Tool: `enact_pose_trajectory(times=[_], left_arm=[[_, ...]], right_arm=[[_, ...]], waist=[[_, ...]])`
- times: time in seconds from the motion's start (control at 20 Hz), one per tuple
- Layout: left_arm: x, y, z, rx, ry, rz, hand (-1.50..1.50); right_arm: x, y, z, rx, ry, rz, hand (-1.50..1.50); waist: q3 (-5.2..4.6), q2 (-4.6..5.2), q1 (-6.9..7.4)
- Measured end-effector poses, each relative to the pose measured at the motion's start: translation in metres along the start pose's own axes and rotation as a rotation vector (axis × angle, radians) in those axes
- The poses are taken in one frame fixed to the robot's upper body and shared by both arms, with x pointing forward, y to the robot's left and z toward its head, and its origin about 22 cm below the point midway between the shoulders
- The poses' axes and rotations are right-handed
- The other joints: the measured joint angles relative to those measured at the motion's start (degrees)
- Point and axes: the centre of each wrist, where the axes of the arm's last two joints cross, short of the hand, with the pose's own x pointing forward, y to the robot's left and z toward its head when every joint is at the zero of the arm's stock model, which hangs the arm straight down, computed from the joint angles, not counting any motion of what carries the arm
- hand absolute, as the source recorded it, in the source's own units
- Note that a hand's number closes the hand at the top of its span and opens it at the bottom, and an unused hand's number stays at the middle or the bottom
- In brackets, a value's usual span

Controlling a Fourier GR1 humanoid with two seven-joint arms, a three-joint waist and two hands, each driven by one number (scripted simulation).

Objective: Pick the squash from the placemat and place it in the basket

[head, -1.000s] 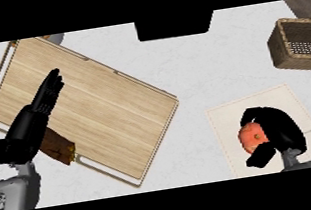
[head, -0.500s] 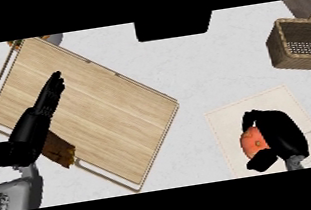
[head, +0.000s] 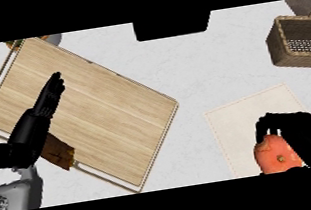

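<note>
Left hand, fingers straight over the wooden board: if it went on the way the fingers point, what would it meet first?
The black left hand points up and slightly right along the large light wooden board. Its line crosses only board, then bare grey counter; nothing stands in it, though height above the board is unclear.

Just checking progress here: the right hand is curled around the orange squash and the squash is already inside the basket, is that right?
Not quite. The right hand is curled around the orange squash, but the head view shows the squash over the placemat near the lower edge, well apart from the basket at upper right.
</note>
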Motion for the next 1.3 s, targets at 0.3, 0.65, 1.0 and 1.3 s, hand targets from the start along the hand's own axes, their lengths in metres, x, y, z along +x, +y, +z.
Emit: enact_pose_trajectory(times=[0.3,0.65,1.0,1.3], left_arm=[[0.0,0.003,0.0,0.011,0.003,-0.004,0.0],[0.0,0.003,0.001,0.017,0.004,-0.005,0.0],[-0.004,0.002,-0.001,0.007,0.001,-0.005,0.0],[0.003,0.005,-0.006,-0.002,-0.005,-0.009,0.0]], right_arm=[[0.022,-0.032,0.033,-0.163,-0.138,-0.28,1.5],[0.032,-0.064,0.053,-0.314,-0.158,-0.455,1.5],[0.027,-0.11,0.057,-0.408,-0.074,-0.477,1.5],[0.037,-0.169,0.067,-0.527,-0.033,-0.439,1.5]], waist=[[0.07,-0.12,-0.59],[0.0,-0.18,-0.72],[-0.02,-0.13,-0.6],[-0.01,-0.06,0.16]])
